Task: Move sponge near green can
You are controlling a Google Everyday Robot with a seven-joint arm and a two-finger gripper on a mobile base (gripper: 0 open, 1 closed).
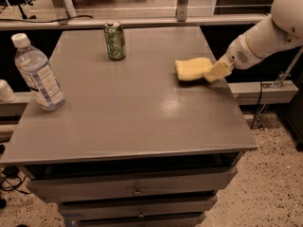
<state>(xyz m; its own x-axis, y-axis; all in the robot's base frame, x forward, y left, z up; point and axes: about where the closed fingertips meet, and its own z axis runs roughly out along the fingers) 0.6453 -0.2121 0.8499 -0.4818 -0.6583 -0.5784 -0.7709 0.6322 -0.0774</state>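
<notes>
The pale yellow sponge [191, 69] is at the right side of the grey table [137, 112], with a dark shadow under its near edge. My gripper [216, 72] reaches in from the right on a white arm and is shut on the sponge's right end. The green can [115, 40] stands upright near the table's far edge, well to the left of the sponge and apart from it.
A clear water bottle [37, 74] with a white cap stands at the table's left edge. Drawers [137, 191] sit under the tabletop. A rail with posts [182, 4] runs behind the table. A small white object [5, 91] lies off the left side.
</notes>
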